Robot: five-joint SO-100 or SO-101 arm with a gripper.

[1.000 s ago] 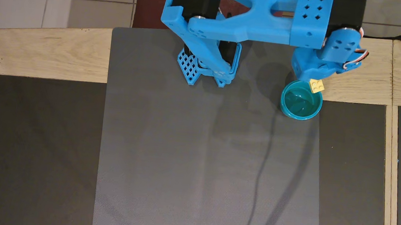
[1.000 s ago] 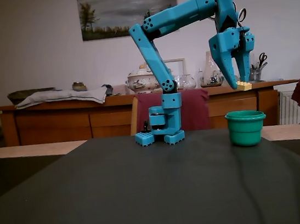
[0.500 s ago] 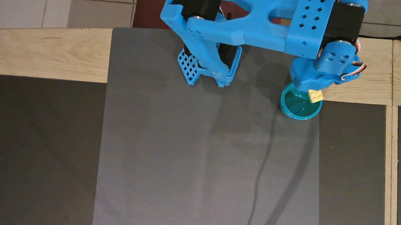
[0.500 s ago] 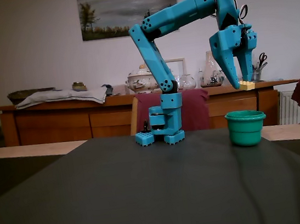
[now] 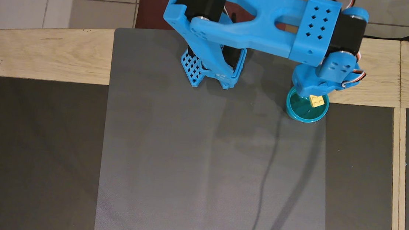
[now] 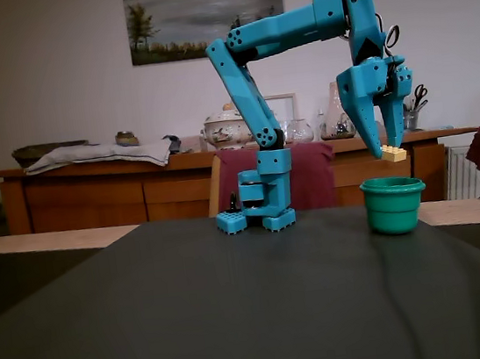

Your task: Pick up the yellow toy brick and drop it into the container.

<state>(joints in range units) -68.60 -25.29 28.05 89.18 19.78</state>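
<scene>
The blue arm point(image 6: 291, 27) reaches out from its base point(image 6: 258, 217) and bends down at the wrist, so the gripper point(image 6: 393, 149) hangs with its fingers pointing at the table. In the fixed view the yellow toy brick point(image 6: 394, 154) sits at the very tips of the fingers, pinched between them, lying roughly level and sticking out a little to the right of the fingertips; the jaws are closed onto it. The brick is in the air, clearly above the rim of the container point(image 6: 394, 205) and not touching it, with a gap of background showing between the two. In the overhead view the brick point(image 5: 318, 100) appears just below the gripper point(image 5: 315, 97) body, studs up, over the upper right part of the container point(image 5: 302, 114), inside the ring of its rim. The container stands upright at the right edge of the grey mat point(image 5: 186, 158), close to the wooden strip point(image 5: 39, 56) of the table. In the overhead view the arm's base point(image 5: 212, 71) stands at the mat's top edge, left of the container.
</scene>
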